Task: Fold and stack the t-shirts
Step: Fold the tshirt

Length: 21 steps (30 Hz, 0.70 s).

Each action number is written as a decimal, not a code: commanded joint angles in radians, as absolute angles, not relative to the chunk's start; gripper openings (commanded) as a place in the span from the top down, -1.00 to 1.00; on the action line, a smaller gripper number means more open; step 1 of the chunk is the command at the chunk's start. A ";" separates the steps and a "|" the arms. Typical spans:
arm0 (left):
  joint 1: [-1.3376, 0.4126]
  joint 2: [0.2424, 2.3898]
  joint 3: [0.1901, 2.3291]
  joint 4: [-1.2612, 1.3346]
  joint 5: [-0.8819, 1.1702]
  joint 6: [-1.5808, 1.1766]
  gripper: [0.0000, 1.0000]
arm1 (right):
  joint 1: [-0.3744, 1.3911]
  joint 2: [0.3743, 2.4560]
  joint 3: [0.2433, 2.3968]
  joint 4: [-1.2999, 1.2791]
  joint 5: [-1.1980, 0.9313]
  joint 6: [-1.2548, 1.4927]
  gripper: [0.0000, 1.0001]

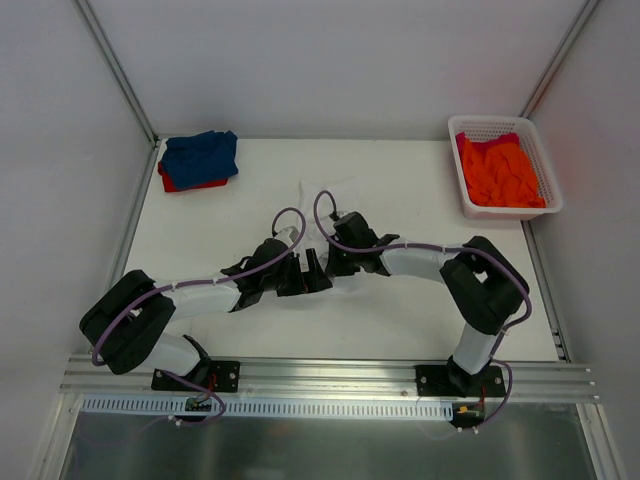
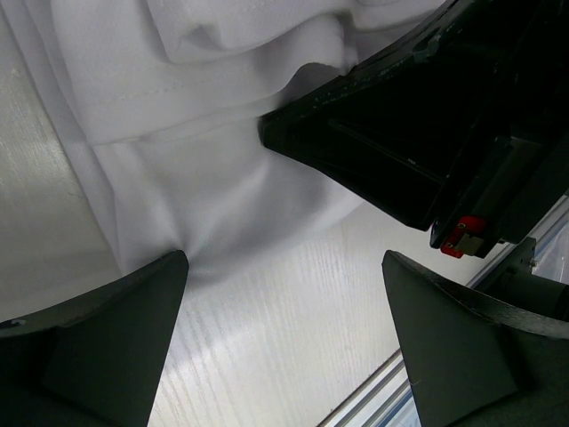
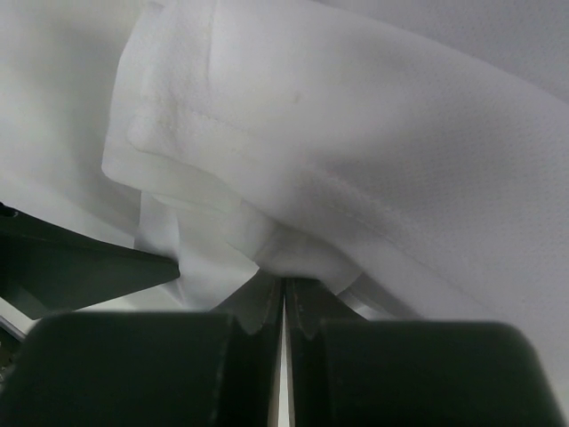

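The white t-shirt [image 3: 373, 151] lies mid-tabletop [image 1: 400, 320], its hemmed edge bunched in layers where both arms meet. The right gripper [image 3: 284, 298] is closed, pinching a fold of that edge. The left gripper [image 2: 284, 267] gapes wide just beside it, holding nothing, one finger touching the cloth. This looks like taking hold for a fold. The left should close on the hem's outer layer (not the whole bunch), then both should lift evenly to pull the cloth taut. A blue tee [image 1: 203, 155] sits on a red one [image 1: 175, 184] at the far left corner. An orange one [image 1: 500, 172] fills the basket [image 1: 548, 185] at the far right.
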State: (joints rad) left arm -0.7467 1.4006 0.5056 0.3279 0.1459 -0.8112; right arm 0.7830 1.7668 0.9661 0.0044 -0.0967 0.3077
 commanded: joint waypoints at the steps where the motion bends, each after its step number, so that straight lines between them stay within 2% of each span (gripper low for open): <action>1: -0.759 1.385 0.479 0.281 0.126 -0.795 -0.88 | 0.776 1.789 1.006 0.018 -0.092 0.305 0.99; 21: -0.764 1.377 0.460 0.279 0.124 -0.801 -0.88 | 0.673 1.851 1.098 0.014 -0.118 0.276 0.99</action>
